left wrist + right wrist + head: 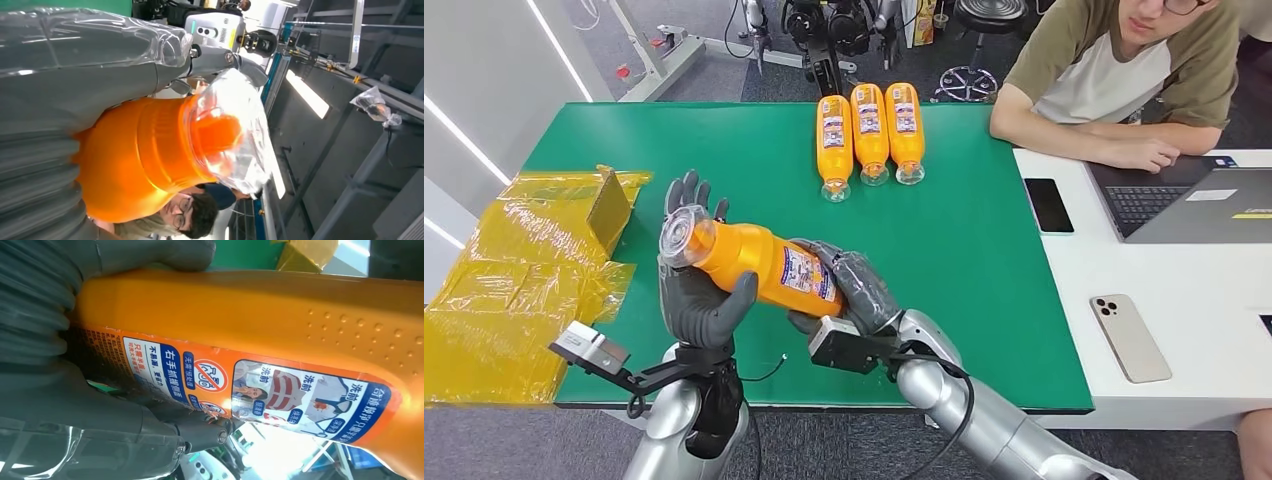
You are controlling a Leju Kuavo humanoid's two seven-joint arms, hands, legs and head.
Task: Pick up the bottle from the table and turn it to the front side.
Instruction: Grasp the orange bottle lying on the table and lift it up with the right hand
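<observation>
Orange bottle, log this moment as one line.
orange bottle: lifted, lying sideways | right hand: grips base end | left hand: open at cap end | table: three bottles in row

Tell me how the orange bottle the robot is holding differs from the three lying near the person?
The held orange plastic bottle is lifted off the green table, gripped by the right hand; the three orange bottles in a row rest flat on it, untouched. The held one lies crosswise, the row points lengthwise. All share orange bodies, clear caps and labels.

Green table [724,150] carried three orange bottles [869,130] lying side by side at far edge; crumpled yellow plastic wrapping [514,280] at left edge.
</observation>
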